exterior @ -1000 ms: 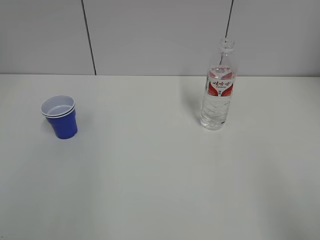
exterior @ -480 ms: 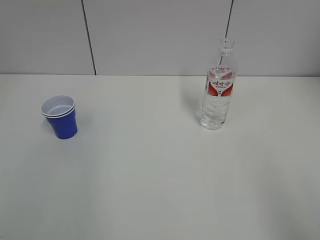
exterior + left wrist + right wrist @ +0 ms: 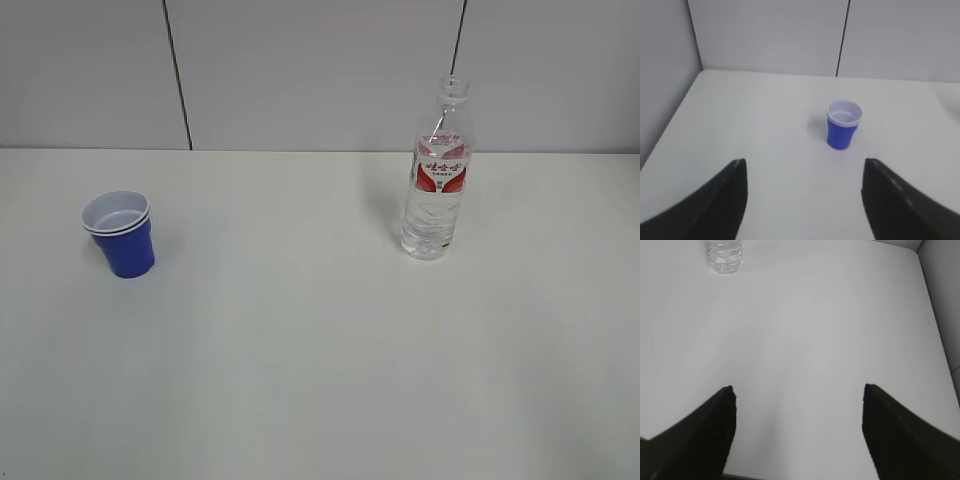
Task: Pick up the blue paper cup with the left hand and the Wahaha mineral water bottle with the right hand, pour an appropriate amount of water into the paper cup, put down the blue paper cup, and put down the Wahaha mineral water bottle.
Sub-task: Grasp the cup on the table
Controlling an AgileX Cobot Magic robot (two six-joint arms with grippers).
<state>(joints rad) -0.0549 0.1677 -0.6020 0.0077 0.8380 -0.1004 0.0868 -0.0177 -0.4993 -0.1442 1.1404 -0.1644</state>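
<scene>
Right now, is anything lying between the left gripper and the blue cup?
No. In the left wrist view only bare white table lies between the open left gripper and the blue paper cup, which stands upright ahead of it.

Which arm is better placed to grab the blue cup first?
Left. The left hand is open with the blue paper cup ahead between its fingers; the right hand faces only the Wahaha mineral water bottle.

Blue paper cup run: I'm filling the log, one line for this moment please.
blue paper cup upright, ungrasped | Wahaha mineral water bottle upright, ungrasped | left hand open | right hand open
</scene>
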